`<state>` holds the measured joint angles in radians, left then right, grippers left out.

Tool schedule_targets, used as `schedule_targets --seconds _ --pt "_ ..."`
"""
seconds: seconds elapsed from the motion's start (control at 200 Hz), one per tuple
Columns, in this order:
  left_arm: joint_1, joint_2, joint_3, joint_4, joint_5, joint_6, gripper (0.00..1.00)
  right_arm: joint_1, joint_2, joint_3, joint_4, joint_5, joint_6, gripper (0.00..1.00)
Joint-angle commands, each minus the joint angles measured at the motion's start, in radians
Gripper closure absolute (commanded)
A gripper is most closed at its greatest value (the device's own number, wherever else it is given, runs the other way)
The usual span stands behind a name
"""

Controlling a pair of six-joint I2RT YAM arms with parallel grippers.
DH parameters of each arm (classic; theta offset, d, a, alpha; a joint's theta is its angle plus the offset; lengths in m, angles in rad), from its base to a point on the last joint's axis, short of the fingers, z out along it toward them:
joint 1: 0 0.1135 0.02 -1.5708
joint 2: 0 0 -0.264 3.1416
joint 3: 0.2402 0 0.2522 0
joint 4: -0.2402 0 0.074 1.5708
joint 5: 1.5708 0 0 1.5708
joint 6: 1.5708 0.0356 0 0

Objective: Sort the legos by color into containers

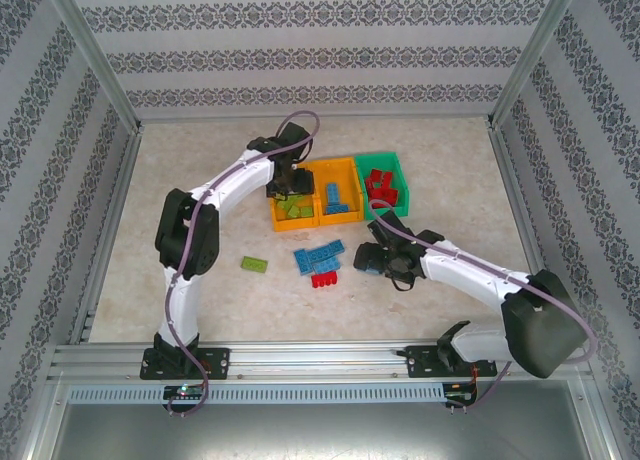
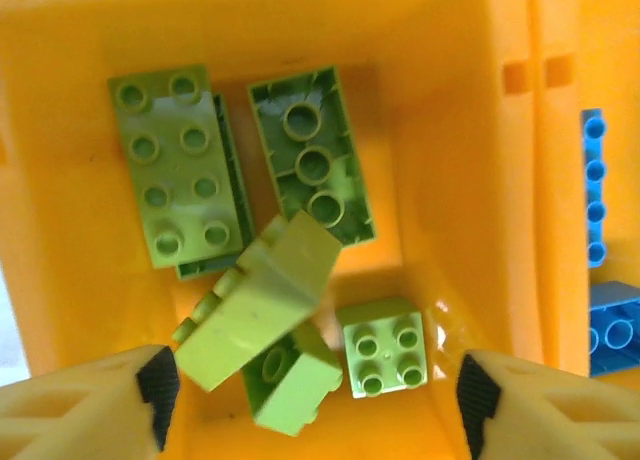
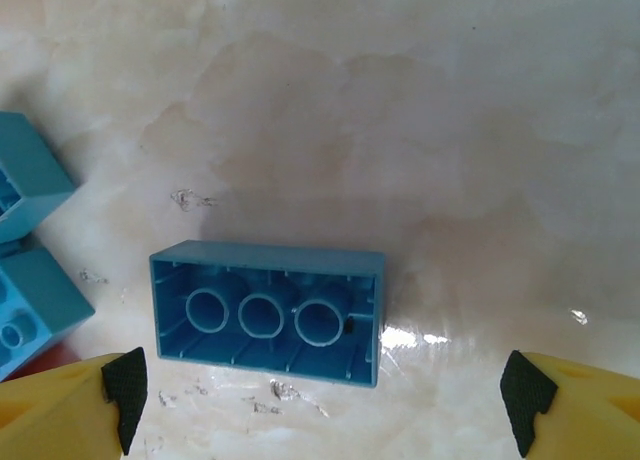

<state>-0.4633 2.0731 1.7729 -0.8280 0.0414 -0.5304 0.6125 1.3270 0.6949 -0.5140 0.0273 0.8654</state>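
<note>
Right claw (image 3: 325,410): released, empty.
Blue brick (image 3: 268,312): hollow side up, just above my claw, lower left of frame; long axis runs finger to finger.
Left claw (image 2: 318,405): released over bin (image 2: 450,130) of green bricks (image 2: 180,170).

Desk (image 1: 180,210) top is pale beige, marbled, glossy. Bright glare patch (image 3: 415,335) sits just ahead of the right gripper (image 3: 325,400), w/ small scuffs near it. Walls (image 1: 300,55) close in on 3 sides, well beyond that gripper: white paper w/ grey damask bands, horiz. on the back one. Alu. frame posts (image 1: 95,55) rise at the far corners. Slotted alu. rail (image 1: 320,360) runs along the near edge. Light is soft & even.
</note>
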Motion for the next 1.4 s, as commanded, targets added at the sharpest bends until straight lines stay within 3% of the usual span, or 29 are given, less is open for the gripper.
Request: schedule_targets --seconds 0.0,0.14,0.515,0.794,0.959,1.394 --pt "0.011 -0.102 -0.028 0.025 0.002 0.011 0.15 0.016 0.039 0.037 0.035 0.026 0.004 0.05" --pt "0.010 -0.167 -0.078 0.057 -0.004 0.037 0.00 0.024 0.097 0.074 0.029 0.017 -0.005 0.04" --pt "0.011 -0.358 -0.298 0.215 -0.027 0.098 0.00 0.024 0.201 0.096 0.030 0.036 -0.010 0.07" --pt "0.011 -0.474 -0.421 0.314 -0.066 0.120 0.00 0.022 0.244 0.103 0.006 0.061 -0.003 0.14" --pt "0.009 -0.513 -0.461 0.305 -0.108 0.129 0.00 0.019 0.244 0.100 0.003 0.068 0.006 0.23" --pt "0.010 -0.616 -0.587 0.293 -0.170 0.106 0.00 0.022 0.192 0.133 -0.040 0.101 -0.013 0.35"
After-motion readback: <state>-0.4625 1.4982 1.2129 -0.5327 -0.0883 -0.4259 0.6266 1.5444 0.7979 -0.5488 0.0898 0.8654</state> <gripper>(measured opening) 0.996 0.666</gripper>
